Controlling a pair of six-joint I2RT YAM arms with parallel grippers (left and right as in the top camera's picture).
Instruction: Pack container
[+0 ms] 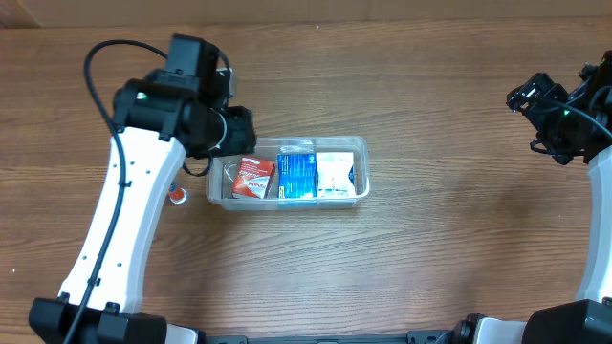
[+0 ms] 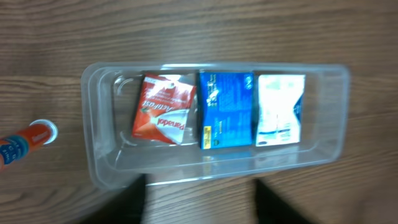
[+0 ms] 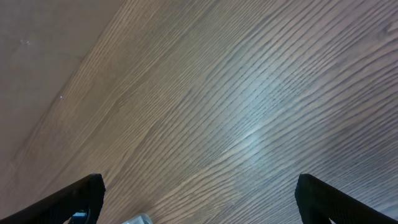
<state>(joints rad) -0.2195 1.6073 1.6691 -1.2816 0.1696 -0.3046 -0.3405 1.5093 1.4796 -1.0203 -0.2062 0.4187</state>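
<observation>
The container (image 1: 362, 173) sits near the middle of the bench (image 1: 440, 268). Its long axis runs left to right in the overhead view, so one short end points toward the left arm and the other toward the right arm. It stands flat on its base with the open top upward.

Three small boxes lie flat in a row along that axis. A red-and-white Panadol box (image 1: 252, 178) is nearest the left end and slightly skewed. A blue box (image 1: 296, 175) is in the middle, and a white box (image 1: 335, 175) is toward the right end. The blue and white boxes lie edge to edge. Some bare floor shows between the red-and-white box and the left wall.

The left claw (image 2: 202, 202) hangs over the long side of the container that runs along the bottom of the left wrist view. Its two dark fingers (image 2: 138, 200) are spread wide and hold nothing. From above, the left claw covers only the container's back left corner.

A small orange tube (image 2: 18, 144) with a white cap lies on the bench just beside that left end, cap toward the container and not touching it.

The right claw (image 3: 199, 211) is well apart from the container at the far right of the bench. Its fingers (image 3: 81, 199) are also spread wide and empty, above bare wood grain.
</observation>
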